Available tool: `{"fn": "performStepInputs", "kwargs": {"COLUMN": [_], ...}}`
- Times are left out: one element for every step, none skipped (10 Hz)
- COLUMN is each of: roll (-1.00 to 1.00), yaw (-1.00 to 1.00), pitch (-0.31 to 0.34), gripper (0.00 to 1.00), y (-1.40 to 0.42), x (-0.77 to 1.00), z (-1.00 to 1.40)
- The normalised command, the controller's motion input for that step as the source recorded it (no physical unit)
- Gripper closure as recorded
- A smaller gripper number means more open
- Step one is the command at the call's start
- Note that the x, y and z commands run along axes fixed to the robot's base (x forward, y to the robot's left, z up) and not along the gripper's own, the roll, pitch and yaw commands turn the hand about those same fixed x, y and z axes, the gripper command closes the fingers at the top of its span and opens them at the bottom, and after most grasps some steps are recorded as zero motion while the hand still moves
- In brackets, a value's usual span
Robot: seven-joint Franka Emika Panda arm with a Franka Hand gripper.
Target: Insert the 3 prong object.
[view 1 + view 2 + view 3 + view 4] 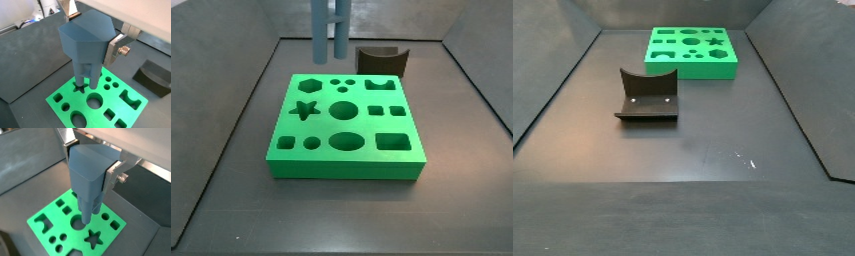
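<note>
My gripper (92,31) is shut on the 3 prong object (83,40), a tall blue-grey piece. Both wrist views show it clamped between the silver fingers (113,174), prongs pointing down. The gripper (91,162) holds the piece (90,175) above the large green block (75,102) with shaped holes. The prong tips hang over the block (67,226), apart from it. In a side view only the prongs (331,30) show, above the far edge of the green block (345,168). The gripper itself is out of both side views.
A dark brown block with a curved top (382,62) stands just behind the green block. It also shows in the other side view (647,95), nearer than the green block (691,66), and in a wrist view (157,77). Dark walls ring the grey floor.
</note>
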Motion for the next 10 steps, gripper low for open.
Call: {"fn": "performStepInputs", "kwargs": {"roll": [0.0,0.05,0.05,0.03,0.0,0.0,0.0,-0.02,0.0,-0.01], "yaw": [1.0,1.0,0.88,0.58,0.33,0.22,0.18,0.18,0.19,0.09], "pitch": [-0.076,-0.051,0.0,0.0,0.0,0.0,0.0,0.0,0.0,0.0], "gripper": [1.0,1.0,1.0,1.0,1.0,1.0,1.0,1.0,1.0,1.0], "y": [0.08,0.09,0.23,0.54,0.59,0.68,0.7,0.63,0.09,0.02], "x": [-0.06,-0.04,0.0,0.01,0.3,0.37,0.43,0.48,0.26,0.13], "z": [-0.88,-0.74,-0.61,-0.53,-0.55,-0.41,-0.44,-0.43,-0.29,-0.18]}}
